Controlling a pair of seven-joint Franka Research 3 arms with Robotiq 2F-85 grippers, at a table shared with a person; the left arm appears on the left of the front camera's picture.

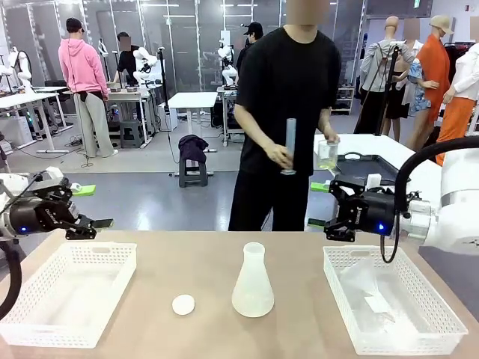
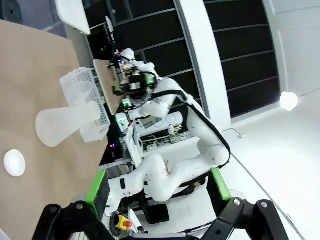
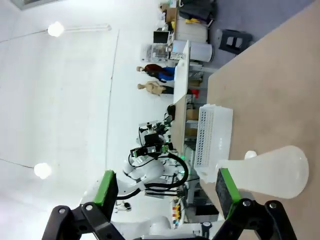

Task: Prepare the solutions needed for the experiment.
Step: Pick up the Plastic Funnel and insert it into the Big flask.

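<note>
A person in black stands at the far side, holding a tall clear graduated cylinder [image 1: 290, 146] in one hand and a small beaker [image 1: 327, 154] in the other. The beaker seems to carry a shallow pale yellow-green layer, the solutions. A frosted-white conical flask [image 1: 253, 280] [image 2: 65, 125] [image 3: 270, 172] stands upright mid-table with a white round cap [image 1: 183, 304] [image 2: 14, 162] to its left. My left gripper [image 1: 91, 206] [image 2: 157, 187] hovers open above the left basket. Facing inward, my right gripper [image 1: 329, 208] [image 3: 165, 189] is open over the right basket. Neither holds anything.
A white mesh basket [image 1: 45, 321] sits at the table's left. Another basket [image 1: 441, 321] at the right holds clear plastic pieces. Bare tabletop surrounds the flask. People and other tables are farther back.
</note>
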